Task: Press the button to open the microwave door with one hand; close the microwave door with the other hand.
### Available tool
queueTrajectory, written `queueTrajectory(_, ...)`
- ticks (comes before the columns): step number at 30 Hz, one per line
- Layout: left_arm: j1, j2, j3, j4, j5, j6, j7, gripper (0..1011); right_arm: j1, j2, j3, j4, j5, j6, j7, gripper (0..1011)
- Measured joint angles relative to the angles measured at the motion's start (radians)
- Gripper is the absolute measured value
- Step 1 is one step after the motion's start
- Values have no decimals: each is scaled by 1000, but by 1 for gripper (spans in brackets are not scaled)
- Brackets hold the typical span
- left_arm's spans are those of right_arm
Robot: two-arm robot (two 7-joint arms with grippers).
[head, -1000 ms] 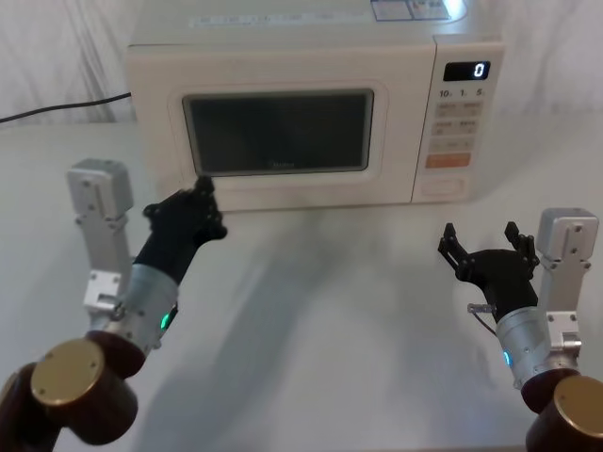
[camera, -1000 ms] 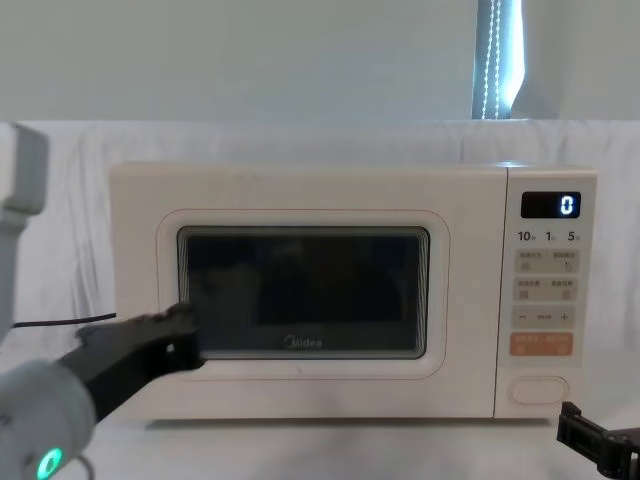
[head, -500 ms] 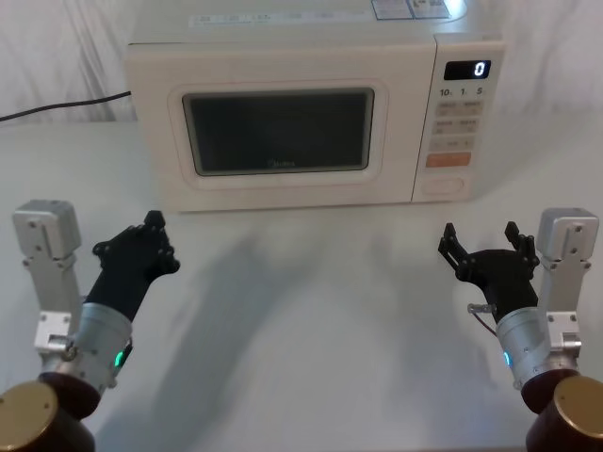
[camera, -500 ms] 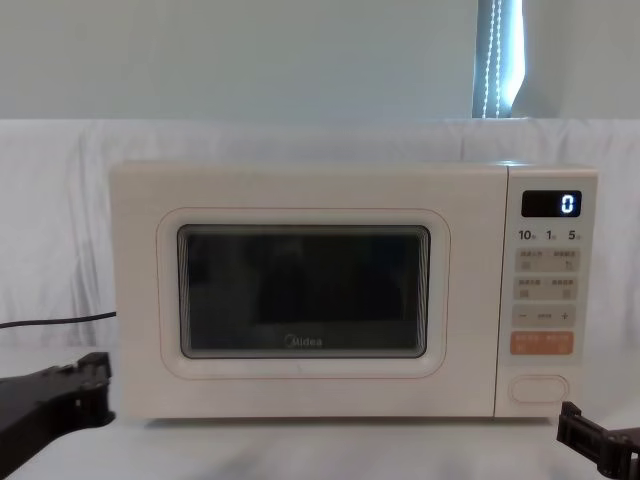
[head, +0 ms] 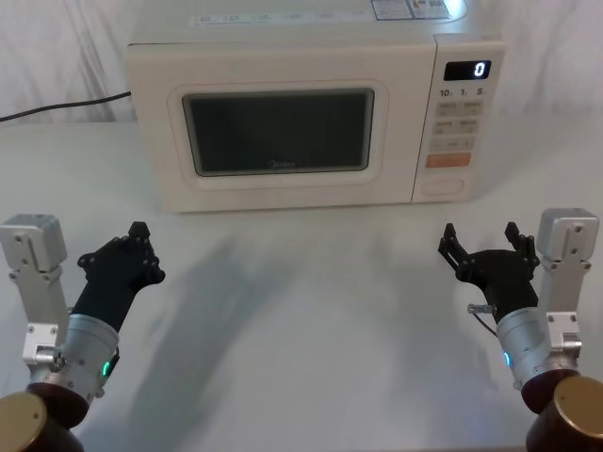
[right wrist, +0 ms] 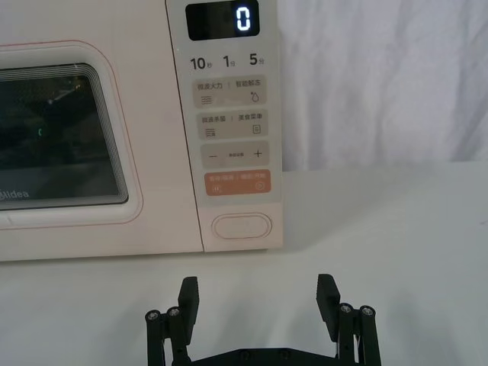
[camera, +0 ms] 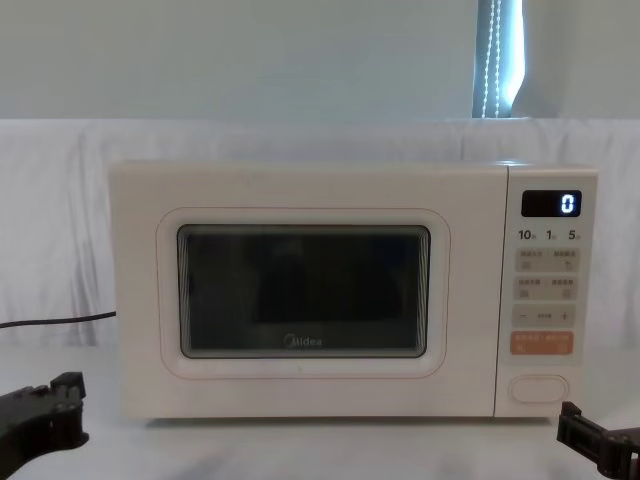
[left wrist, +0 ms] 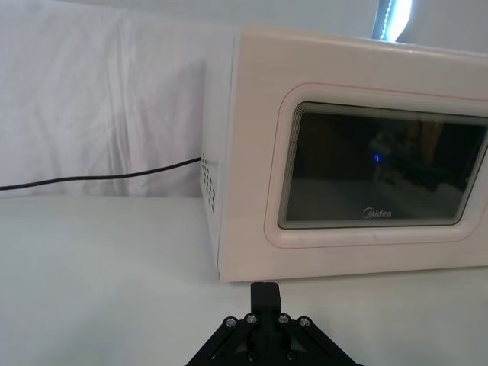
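The cream microwave door (head: pixel 278 132) with its dark window is closed flush with the oven; it also appears in the chest view (camera: pixel 300 295). The wide cream button (head: pixel 443 185) sits at the bottom of the control panel, seen as well in the right wrist view (right wrist: pixel 242 227). My left gripper (head: pixel 141 235) hovers low over the table, well in front of the door's left end; its fingers (left wrist: pixel 264 293) are shut together with nothing between them. My right gripper (head: pixel 480 235) stands open in front of the panel, its fingertips (right wrist: pixel 189 288) spread wide, short of the button.
A black power cable (left wrist: pixel 99 177) runs along the table behind the microwave's left side. The display (right wrist: pixel 242 19) reads 0, and an orange key (right wrist: pixel 238 184) lies just above the button. White table (head: pixel 301 311) stretches between the two arms.
My left gripper has pulled back from the door's lower left corner toward me and to the left. The door stays closed. The right arm has not moved.
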Motion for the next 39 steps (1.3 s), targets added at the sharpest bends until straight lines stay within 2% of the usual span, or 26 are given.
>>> queueTrajectory(22,-17,-22,5,33,24,-17,4,0,0,0,0,0,0,0,0,1002)
queueTrajectory(39,-17,-21,5,32,24,-16,4,0,0,0,0,0,0,0,0,1002)
